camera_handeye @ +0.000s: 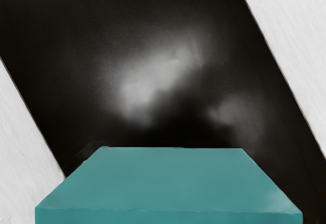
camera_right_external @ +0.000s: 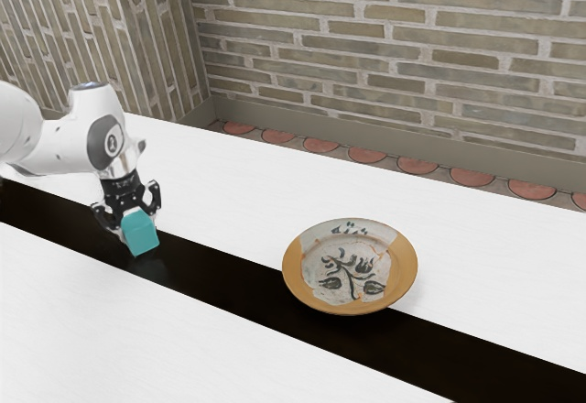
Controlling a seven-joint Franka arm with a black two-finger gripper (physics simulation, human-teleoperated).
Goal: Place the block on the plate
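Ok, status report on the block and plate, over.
Gripper shut on teal block. Block over the black strip, not on plate. Strip runs flat toward plate.

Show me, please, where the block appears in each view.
Exterior view: the block is at the gripper, toward the exterior view's left.
Wrist view: the block is large and close to the camera, seen against the dark strip.
Shared landmark: the dark strip, which runs slantwise between white areas in both views.
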